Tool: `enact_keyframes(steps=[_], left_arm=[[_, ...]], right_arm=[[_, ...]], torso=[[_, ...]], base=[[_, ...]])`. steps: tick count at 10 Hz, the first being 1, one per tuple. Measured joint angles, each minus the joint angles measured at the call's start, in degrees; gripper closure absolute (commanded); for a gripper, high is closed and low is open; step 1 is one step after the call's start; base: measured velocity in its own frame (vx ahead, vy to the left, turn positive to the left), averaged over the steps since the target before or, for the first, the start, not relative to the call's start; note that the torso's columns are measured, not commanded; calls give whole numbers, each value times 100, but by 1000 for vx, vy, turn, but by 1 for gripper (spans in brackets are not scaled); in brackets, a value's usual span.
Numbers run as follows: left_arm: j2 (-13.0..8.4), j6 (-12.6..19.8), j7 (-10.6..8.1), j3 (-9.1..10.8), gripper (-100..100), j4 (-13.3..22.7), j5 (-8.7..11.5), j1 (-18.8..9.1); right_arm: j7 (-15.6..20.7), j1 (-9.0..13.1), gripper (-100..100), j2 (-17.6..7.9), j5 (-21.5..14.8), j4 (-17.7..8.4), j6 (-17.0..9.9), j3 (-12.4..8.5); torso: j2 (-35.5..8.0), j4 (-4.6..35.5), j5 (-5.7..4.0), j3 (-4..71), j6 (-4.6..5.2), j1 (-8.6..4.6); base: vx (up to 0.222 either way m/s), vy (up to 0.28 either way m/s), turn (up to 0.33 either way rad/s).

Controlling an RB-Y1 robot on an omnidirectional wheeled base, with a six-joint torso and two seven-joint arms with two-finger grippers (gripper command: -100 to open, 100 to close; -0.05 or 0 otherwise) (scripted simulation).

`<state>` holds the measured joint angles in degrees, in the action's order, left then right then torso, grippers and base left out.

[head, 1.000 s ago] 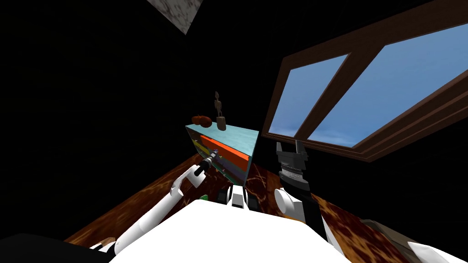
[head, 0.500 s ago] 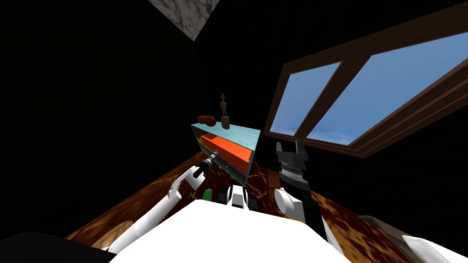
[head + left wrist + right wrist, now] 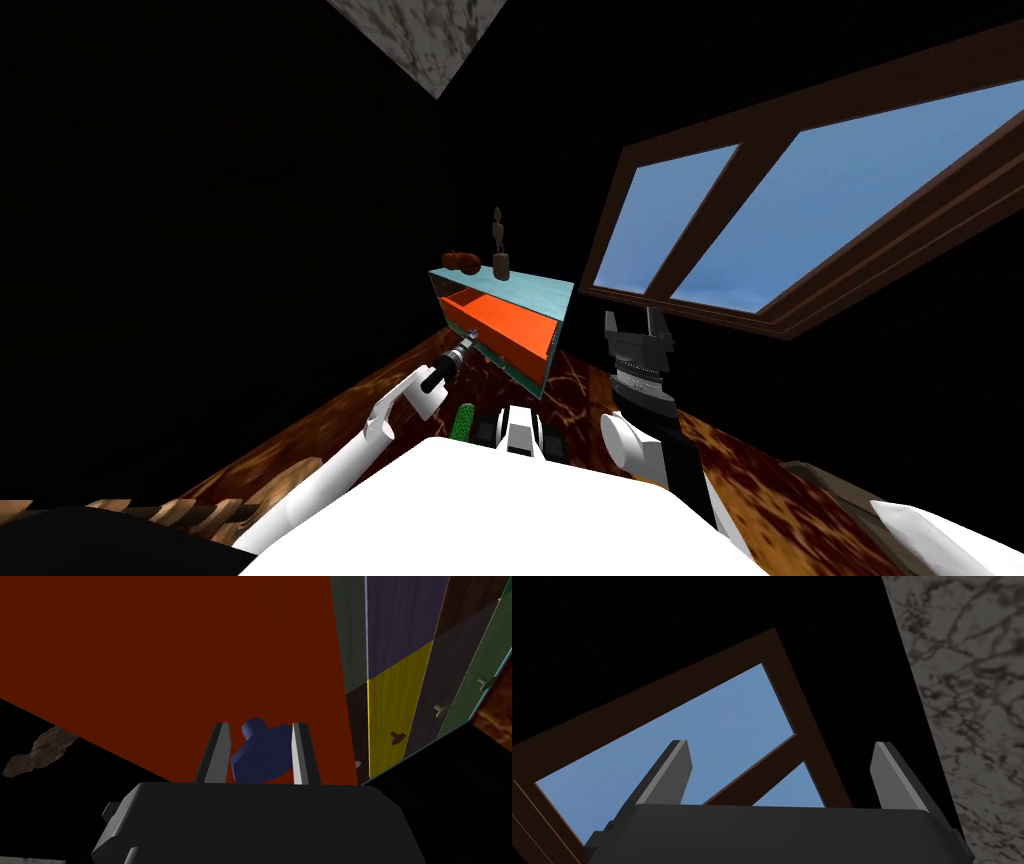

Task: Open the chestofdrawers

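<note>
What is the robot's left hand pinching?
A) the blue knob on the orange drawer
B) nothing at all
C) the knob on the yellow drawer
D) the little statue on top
A: the left gripper is shut on the blue knob, which sticks out of the orange drawer.

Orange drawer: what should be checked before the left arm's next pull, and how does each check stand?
1. The left gripper is shut on the blue knob: ok.
2. The orange drawer stands out of the chest of drawers: ok, partly open.
3. The right gripper is open, apart from the chest: ok.
4. The figurine on top is upright: ok.
5. Travel left in the drawer: cannot tell.
</note>
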<state>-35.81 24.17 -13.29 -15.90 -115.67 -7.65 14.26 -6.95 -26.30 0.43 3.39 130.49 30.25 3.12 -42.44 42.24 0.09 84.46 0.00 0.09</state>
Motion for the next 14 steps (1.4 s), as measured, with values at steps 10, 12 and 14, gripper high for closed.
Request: enact_keyframes(steps=[10, 12, 14], left_arm=[[-276, 192, -99, -78, -100, -575, 1, 258], [-377, 358, -142, -89, -100, -869, -6, 331], [-529, 557, -206, -95, -100, -1210, 13, 414]], right_arm=[[0, -3, 0, 1, 0, 1, 1, 1], [0, -3, 0, 1, 0, 1, 1, 1], [0, -2, 0, 1, 0, 0, 0, 1]], torso=[[39, 0, -13, 27, 4, -20], [5, 8, -7, 4, 0, -3], [6, 7, -8, 5, 0, -7]], base=[[-45, 37, 26], [44, -1, 39], [32, -3, 41]])
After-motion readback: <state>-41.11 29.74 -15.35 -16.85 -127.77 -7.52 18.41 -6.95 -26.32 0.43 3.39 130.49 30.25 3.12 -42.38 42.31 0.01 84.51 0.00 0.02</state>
